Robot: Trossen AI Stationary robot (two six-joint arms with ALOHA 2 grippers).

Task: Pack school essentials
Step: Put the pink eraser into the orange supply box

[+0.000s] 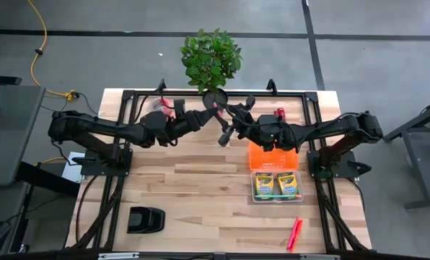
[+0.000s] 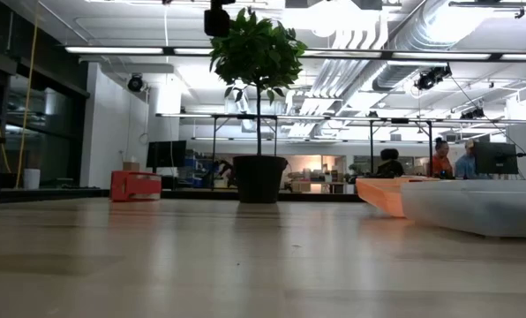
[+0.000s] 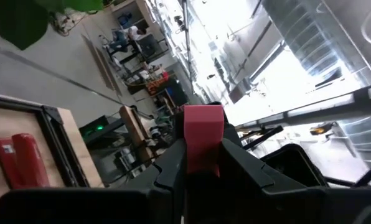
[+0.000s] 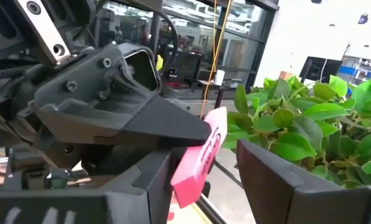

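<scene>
The pink eraser (image 3: 203, 137) is pinched between the two dark fingers (image 3: 173, 169) of the left hand (image 3: 204, 163), with its upper end sticking out past the fingertips. In the right wrist view the same eraser (image 4: 201, 158) stands tilted in the gap between the fingers (image 4: 279, 180) of the right hand (image 4: 205, 182). That hand is spread, with space showing only on the right side of the eraser, so it does not grip it. The tip of the left hand (image 4: 184, 129) reaches onto the eraser from the left. In the high view the two hands meet in the upper middle of the frame, the left hand (image 1: 212, 110) coming from the left and the right hand (image 1: 225, 127) from the right. They are held above the far edge of the table (image 1: 200, 188), just below the leafy plant (image 1: 211, 59). Right of the right hand, a small red thing (image 1: 279, 113) lies near the far edge. Below the right arm sits an orange container (image 1: 273, 159), and touching its near side is a clear tray (image 1: 255, 186) holding two yellow-and-green crayon boxes (image 1: 276, 185) side by side. Well apart from these, at the lower right of the frame, the pink and red-orange markers (image 1: 295, 232) lie on the bare wood. A black object (image 1: 145, 219) sits at the lower left. In the low view the plant pot (image 2: 260, 179) stands in the middle, with the orange container (image 2: 382, 194) and the clear tray (image 2: 475, 208) at the right; neither hand shows there.
</scene>
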